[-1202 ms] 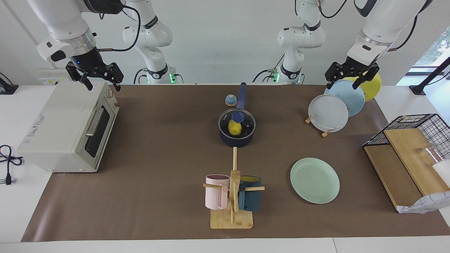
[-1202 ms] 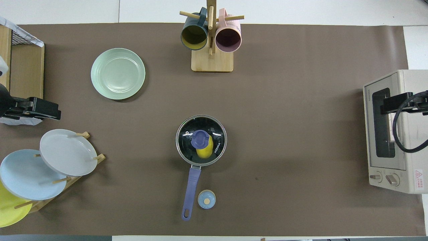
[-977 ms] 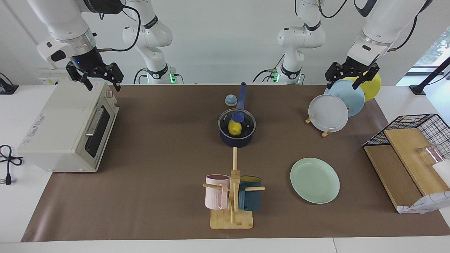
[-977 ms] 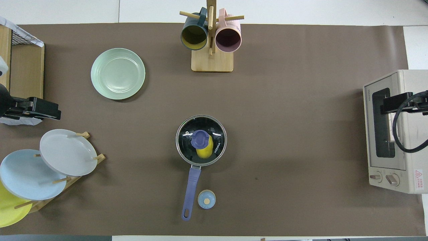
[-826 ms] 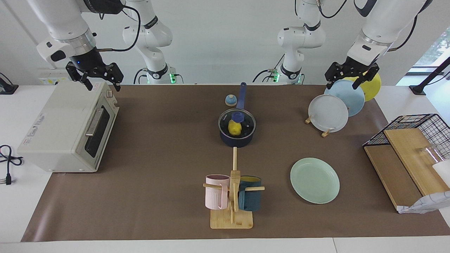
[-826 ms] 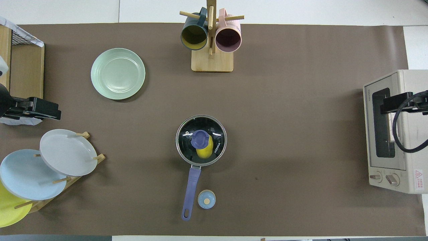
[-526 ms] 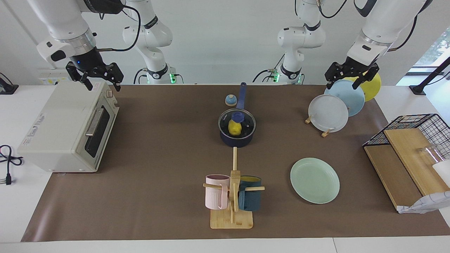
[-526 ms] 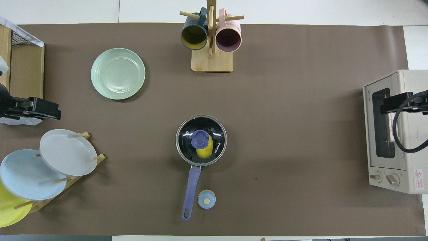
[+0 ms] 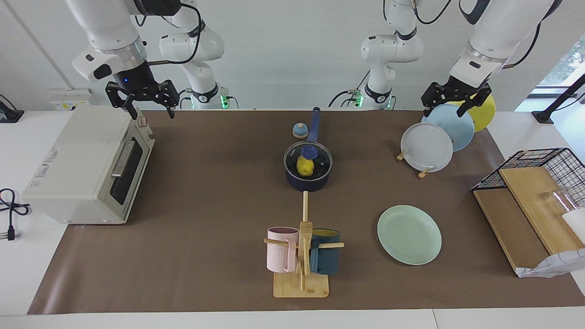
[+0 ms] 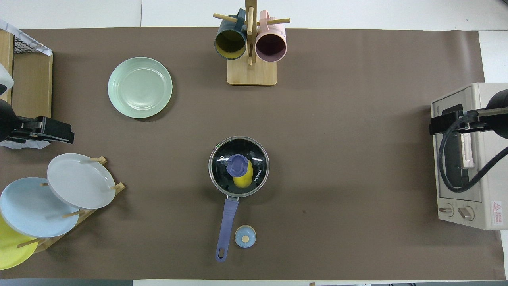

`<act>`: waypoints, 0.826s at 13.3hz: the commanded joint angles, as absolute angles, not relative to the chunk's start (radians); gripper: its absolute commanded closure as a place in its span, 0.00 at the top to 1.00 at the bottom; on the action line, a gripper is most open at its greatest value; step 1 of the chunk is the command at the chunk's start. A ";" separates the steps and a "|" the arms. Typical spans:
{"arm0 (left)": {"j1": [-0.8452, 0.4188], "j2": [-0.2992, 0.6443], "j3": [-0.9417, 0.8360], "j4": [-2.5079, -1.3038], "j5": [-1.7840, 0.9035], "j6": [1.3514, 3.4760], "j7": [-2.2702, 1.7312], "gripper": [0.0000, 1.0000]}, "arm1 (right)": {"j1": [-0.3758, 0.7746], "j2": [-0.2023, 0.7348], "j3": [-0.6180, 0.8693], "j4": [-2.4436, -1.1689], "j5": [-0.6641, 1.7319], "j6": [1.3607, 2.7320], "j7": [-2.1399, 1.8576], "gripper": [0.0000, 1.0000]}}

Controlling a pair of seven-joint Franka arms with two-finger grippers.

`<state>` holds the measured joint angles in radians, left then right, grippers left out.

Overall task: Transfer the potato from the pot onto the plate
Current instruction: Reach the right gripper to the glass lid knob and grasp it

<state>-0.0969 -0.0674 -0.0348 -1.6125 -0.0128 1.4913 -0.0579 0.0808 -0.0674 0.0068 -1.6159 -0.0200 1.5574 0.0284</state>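
Observation:
The dark navy pot [image 9: 307, 184] stands mid-table with its long blue handle [image 10: 228, 216] pointing toward the robots. A glass lid with a blue knob [image 10: 237, 165] sits on it. The yellow potato [image 9: 304, 168] lies inside and shows through the lid, also in the overhead view [image 10: 244, 180]. The mint-green plate [image 9: 409, 234] lies bare, farther from the robots and toward the left arm's end, seen too in the overhead view [image 10: 139, 87]. My right gripper [image 9: 153, 112] is open and empty, up over the toaster oven's edge. My left gripper [image 9: 444, 109] is open and empty, up over the plate rack.
A toaster oven [image 9: 87, 169] stands at the right arm's end. A mug tree [image 9: 301, 256] with a pink and a dark teal mug stands farther from the robots than the pot. A rack holds grey [image 9: 426, 147], light blue and yellow plates. A small blue bell [image 9: 300, 130] sits beside the handle. A wire basket [image 9: 539, 183] stands at the left arm's end.
My right gripper has moved from over the toaster oven's top toward the middle of the table. The left gripper has hardly moved. Pot, lid, potato and plate are unmoved.

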 commanded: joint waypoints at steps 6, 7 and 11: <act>-0.124 -0.104 -0.040 -1.675 -0.008 1.548 -0.115 1.00 | 0.328 0.128 0.009 -1.410 -0.018 1.522 0.317 1.00; -0.124 -0.104 -0.040 -1.674 -0.009 1.549 -0.117 1.00 | 0.360 0.146 0.009 -1.401 -0.017 1.532 0.359 1.00; -0.123 -0.103 -0.038 -1.672 -0.008 1.554 -0.115 1.00 | 0.537 0.265 0.020 -1.298 -0.029 1.540 0.556 1.00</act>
<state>-0.1133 -0.0697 -0.0462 -1.6316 -0.0130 1.5233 -0.1028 0.4809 0.1843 0.0183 -1.4005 -0.0205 1.5584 0.4587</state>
